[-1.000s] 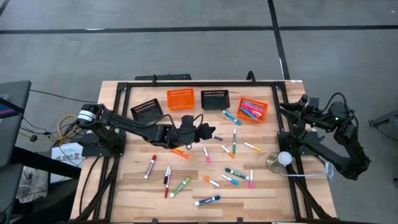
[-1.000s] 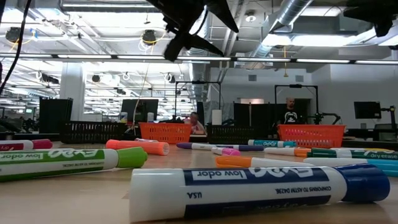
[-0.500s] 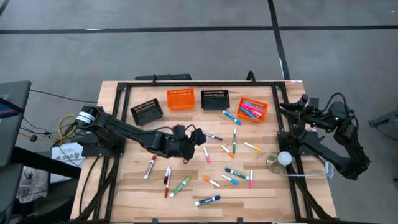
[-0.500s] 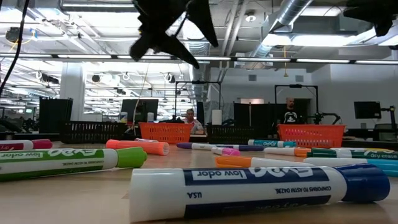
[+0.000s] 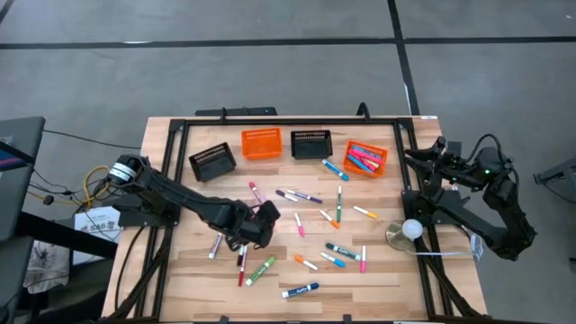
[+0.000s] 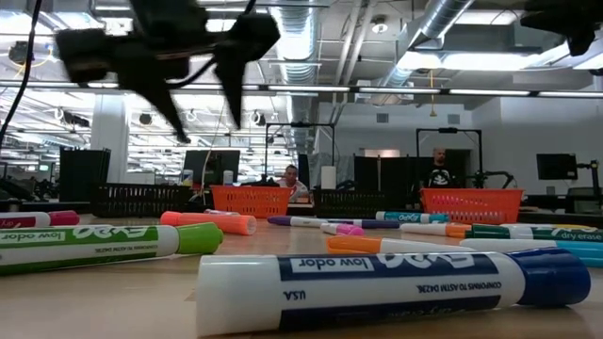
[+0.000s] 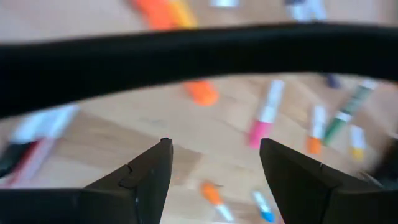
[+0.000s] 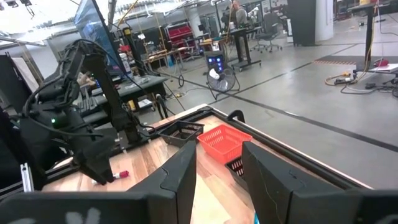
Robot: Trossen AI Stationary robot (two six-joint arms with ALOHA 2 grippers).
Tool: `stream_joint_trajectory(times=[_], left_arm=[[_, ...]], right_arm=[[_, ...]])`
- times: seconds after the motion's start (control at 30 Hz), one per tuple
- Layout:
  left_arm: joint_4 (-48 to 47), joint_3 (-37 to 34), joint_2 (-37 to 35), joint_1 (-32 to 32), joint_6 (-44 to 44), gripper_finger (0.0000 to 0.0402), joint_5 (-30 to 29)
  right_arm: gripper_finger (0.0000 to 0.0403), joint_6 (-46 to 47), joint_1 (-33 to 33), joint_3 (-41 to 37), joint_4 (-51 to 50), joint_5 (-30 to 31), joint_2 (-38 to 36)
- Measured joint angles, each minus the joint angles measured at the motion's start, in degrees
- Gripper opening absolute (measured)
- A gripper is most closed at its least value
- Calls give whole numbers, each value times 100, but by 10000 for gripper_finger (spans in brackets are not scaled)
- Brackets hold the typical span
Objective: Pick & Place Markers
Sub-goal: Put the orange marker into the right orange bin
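Picking step: looks like a reach is on, nothing held yet
Markers (image 5: 306,229): scattered loose over the middle of the table (image 5: 378,279), with a red and black pair (image 5: 242,261) plus a green one (image 5: 261,270) around 6 o'clock of the left gripper, and a few already lying in the orange basket (image 5: 366,158) at 2 o'clock
Left gripper (image 5: 262,222): hovering above the wood near table centre, fingers (image 7: 146,177) spread apart with bare wood between them, gripping nothing
Right gripper (image 8: 217,171): parked off at the 3 o'clock edge, up in the air, fingers apart a bit, nothing between them
Next move: my guess is drop the left gripper straight onto one nearby marker, line the jaws across its barrel, squeeze, then carry it to a basket
Other baskets: orange (image 5: 261,142) and two black mesh ones (image 5: 212,162) (image 5: 310,144) along 12 o'clock
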Motion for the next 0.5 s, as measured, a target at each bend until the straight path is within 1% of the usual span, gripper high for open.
stream_joint_trajectory(times=[0.07,0.27,0.5], left_arm=[[-136,0,10,2,-118,241,186],[-99,143,221,180,-204,241,200],[-17,190,657,464,-319,241,248]], right_arm=[[118,0,0,2,2,0,0],[118,0,0,2,-2,-2,0],[118,2,0,2,-7,0,0]])
